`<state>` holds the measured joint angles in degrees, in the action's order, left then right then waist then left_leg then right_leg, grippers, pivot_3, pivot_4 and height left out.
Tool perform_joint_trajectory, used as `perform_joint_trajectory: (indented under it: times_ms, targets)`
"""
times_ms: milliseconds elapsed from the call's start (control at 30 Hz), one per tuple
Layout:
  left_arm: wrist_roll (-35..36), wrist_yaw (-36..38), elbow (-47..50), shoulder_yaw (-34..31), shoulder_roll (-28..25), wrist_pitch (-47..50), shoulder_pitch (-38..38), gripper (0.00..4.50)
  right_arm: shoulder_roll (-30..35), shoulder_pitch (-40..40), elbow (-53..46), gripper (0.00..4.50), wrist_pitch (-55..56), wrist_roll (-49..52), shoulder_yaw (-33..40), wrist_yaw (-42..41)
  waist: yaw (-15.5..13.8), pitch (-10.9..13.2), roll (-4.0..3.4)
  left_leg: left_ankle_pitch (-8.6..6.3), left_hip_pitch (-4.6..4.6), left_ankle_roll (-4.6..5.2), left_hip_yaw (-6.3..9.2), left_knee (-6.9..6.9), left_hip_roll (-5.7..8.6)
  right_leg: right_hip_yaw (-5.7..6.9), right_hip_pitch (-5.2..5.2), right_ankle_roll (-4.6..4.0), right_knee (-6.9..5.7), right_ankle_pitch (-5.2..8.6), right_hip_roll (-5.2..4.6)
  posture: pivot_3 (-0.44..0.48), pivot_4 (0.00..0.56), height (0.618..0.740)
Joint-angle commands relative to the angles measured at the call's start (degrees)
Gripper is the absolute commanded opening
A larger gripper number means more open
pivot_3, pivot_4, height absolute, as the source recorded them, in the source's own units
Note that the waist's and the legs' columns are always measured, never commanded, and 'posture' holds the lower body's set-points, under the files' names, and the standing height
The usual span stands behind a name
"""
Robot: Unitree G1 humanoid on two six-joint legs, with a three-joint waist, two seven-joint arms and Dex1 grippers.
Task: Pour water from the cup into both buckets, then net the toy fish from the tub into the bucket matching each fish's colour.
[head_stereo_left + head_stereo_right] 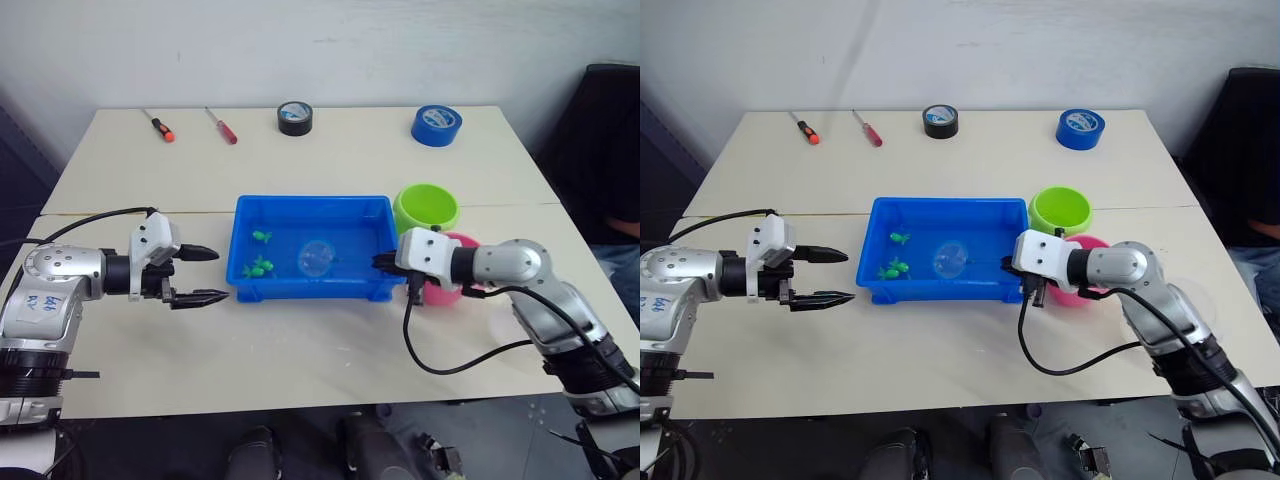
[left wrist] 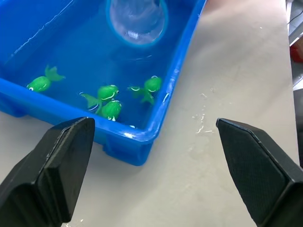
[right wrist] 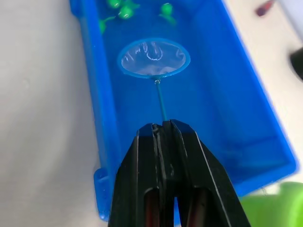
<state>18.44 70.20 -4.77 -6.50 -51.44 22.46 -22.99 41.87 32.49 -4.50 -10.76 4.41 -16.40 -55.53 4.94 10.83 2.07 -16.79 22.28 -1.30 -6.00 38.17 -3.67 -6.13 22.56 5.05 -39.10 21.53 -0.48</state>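
In the middle of a pale bench point(image 1: 330, 360) sits a shallow blue tub point(image 1: 312, 292) holding water. Several small green fish point(image 1: 260, 267) float near the tub's left end; the left wrist view shows four of them, three bunched together and one apart. No pink fish can be made out in the tub.

The right gripper point(image 3: 163, 130) reaches in over the tub's right end, its two black fingers pressed together on the thin handle of a net point(image 3: 153, 58). The net's round blue hoop lies near the centre of the tub, low at the water, with nothing visible in its mesh, and the green fish sit just beyond it.

The left gripper point(image 1: 205, 275) hovers just off the tub's left end, above the bench, its fingers spread wide and holding nothing.

A lime green bucket point(image 1: 427, 208) stands touching the tub's far right corner. A pink bucket point(image 1: 455, 285) stands just in front of it, partly hidden behind the right arm.

Along the far edge of the bench lie a black-and-orange-handled screwdriver, a red-handled screwdriver point(image 1: 158, 125), a black tape roll point(image 1: 295, 117) and a blue tape roll point(image 1: 436, 124).
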Motion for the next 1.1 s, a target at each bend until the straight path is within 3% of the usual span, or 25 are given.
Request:
perform_joint_trajectory:
  times_ms: [33,533,767,1100]
  targets:
    - [1.89,-0.99,3.46,-2.78,-1.54,1.37,1.04,4.48,-1.61,2.14,1.54,0.00,4.14,-1.01,-0.47,-1.63,0.03,0.00,0.00,0.00,0.00,0.00,-0.01,0.00,0.00,0.00,0.00,0.00,-0.02,0.00,0.00,0.000,0.150,0.740]
    - [2.84,-2.66,5.18,-3.26,-2.01,3.33,1.54,4.48,-8.79,7.88,12.17,0.00,13.45,-9.42,-4.28,-2.51,0.05,0.00,-0.01,0.01,-0.01,-0.02,0.02,0.03,0.01,0.06,0.00,0.00,-0.07,0.00,-0.02,0.000,0.150,0.740]
    - [2.94,-3.20,4.75,-2.93,-1.62,3.10,0.78,4.48,-11.12,6.01,7.23,0.00,5.73,-3.08,-2.49,-6.62,0.12,0.00,-0.01,0.02,-0.01,-0.04,0.06,0.03,0.00,0.10,0.00,-0.01,-0.10,0.01,-0.02,0.000,0.150,0.740]
    - [2.72,-3.58,3.58,-2.56,-1.09,2.39,-0.05,4.48,-11.93,4.10,3.94,0.00,-4.04,2.06,0.97,-5.66,0.08,0.00,-0.01,0.02,-0.01,-0.04,0.10,0.02,0.01,0.14,-0.01,-0.02,-0.09,0.01,-0.03,0.000,0.150,0.740]
